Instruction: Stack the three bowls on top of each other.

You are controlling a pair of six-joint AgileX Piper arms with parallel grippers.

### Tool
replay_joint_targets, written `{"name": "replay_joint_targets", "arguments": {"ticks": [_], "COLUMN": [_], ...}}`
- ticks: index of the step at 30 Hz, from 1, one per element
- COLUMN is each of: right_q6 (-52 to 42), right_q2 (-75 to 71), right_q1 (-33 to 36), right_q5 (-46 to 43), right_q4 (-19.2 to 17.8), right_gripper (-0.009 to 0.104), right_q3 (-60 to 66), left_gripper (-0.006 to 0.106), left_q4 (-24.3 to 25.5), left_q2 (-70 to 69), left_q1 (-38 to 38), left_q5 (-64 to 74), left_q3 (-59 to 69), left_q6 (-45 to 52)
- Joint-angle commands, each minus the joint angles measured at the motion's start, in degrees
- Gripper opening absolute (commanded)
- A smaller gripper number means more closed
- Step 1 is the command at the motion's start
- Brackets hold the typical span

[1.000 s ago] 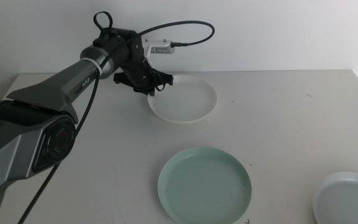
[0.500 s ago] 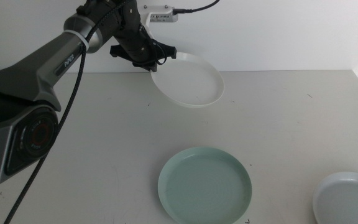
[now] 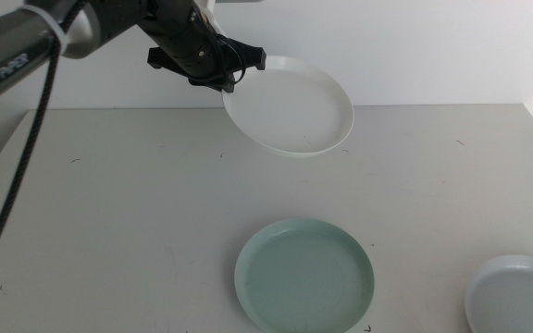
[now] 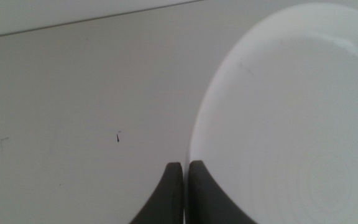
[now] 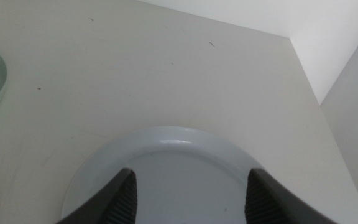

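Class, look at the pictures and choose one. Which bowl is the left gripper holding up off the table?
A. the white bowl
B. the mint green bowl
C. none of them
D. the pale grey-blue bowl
A: the left gripper is clamped on the rim of the white bowl, which hangs tilted above the table.

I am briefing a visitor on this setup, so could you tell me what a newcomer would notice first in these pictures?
The eye goes first to the white bowl, held tilted in the air above the far side of the table by the left gripper, pinched at its rim. Below it, the mint green bowl lies flat near the front edge. The right gripper hangs open over the grey-blue bowl at the front right corner.
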Motion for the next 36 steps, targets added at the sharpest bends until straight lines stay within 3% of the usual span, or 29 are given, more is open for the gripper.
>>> {"name": "replay_joint_targets", "arguments": {"ticks": [1,15,36], "right_q6": [-0.8,-0.8,-0.8], "right_q2": [-1.5,-1.5,-1.5], "right_q1": [-0.5,-0.5,-0.5], "right_q5": [-3.5,-3.5,-3.5], "right_q4": [-0.6,-0.6,-0.6], "right_gripper": [0.045,0.045,0.045], "right_q3": [-0.3,-0.3,-0.3], "left_gripper": [0.000,0.000,0.000], "left_q4": [-0.9,-9.2,-15.3], "left_q2": [-8.1,-25.5,-25.8], "left_q1": [-0.7,-0.8,-9.3], "left_q5": [-5.9,-14.7,-31.9], "left_q3": [3.4,29.6,50.8], "left_q6": [-1.0,-0.8,-1.0]}}
